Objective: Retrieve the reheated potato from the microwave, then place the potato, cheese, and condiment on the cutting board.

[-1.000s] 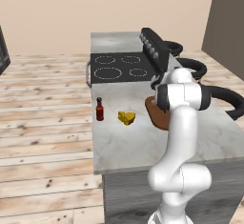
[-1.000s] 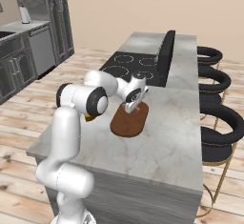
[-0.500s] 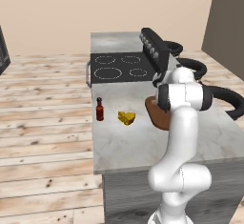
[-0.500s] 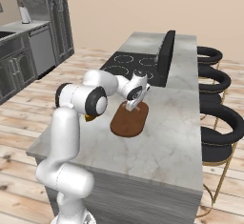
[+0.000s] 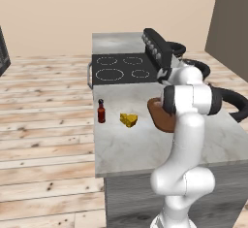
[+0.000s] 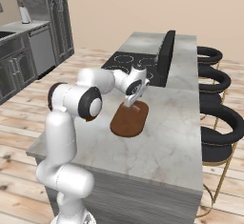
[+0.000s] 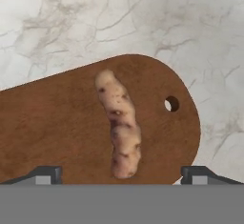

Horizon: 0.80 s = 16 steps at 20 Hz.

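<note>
The gripper [image 7: 122, 175] has its jaws spread wide apart, a shade wider than a second ago, and holds nothing; the arm's pose over the board has shifted slightly since then. In the hand view the two fingertips [image 7: 45, 175] stand at either side of the potato [image 7: 119, 124], clear of it. The potato lies free on the board [image 7: 57, 123], a long knobbly tan lump with dark spots, its far end close to the board's long edge, near the hanging hole.

From the right base view the gripper [image 6: 129, 101] hangs just above the board's [image 6: 129, 122] end nearest the stovetop; I cannot tell from there whether it touches the wood. In the left base view the arm covers most of the board [image 5: 159, 117].

The cheese [image 5: 129, 120] sits on the counter [image 5: 126, 147] just left of the board, not on it. The bottle [image 5: 101, 111] stands upright further left, near the counter's edge, apart from the cheese. Neither has moved since the earlier frames.

The counter is pale grey marble. Beyond the board lies the black stovetop [image 5: 121, 69]. Black stools [image 6: 217, 132] line the island's far side. The floor [image 5: 43, 125] is pale wood planks, and grey cabinets [image 6: 33, 46] stand along the wall in the right base view.
</note>
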### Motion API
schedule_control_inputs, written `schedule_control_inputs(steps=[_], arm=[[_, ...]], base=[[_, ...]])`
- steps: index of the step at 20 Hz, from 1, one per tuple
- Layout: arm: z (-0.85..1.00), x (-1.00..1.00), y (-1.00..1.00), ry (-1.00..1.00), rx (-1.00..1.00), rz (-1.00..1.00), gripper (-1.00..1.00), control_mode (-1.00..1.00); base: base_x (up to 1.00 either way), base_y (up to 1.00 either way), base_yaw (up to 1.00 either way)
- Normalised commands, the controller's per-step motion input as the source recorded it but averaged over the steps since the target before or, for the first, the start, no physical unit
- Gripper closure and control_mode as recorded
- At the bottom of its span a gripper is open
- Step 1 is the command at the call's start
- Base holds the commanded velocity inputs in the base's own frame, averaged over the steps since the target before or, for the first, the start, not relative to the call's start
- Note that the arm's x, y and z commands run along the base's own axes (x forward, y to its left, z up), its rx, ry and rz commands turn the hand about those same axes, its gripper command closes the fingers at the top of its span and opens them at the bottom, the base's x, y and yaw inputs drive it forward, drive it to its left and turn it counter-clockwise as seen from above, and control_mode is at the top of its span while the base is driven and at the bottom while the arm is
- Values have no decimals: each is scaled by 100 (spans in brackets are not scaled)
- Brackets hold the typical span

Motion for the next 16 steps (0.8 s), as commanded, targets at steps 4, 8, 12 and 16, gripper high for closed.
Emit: schedule_control_inputs(steps=[4, 8, 12, 16], arm=[[20, -50, 13, 0, 0, -11, -100, -100], [20, -46, 21, 0, 0, -11, -100, -100], [25, -39, 27, 0, 0, -10, -100, -100], [30, -35, 34, 0, 0, -5, -100, -100]], base=[[0, 0, 0], [0, 0, 0], [0, 0, 0], [0, 0, 0]])
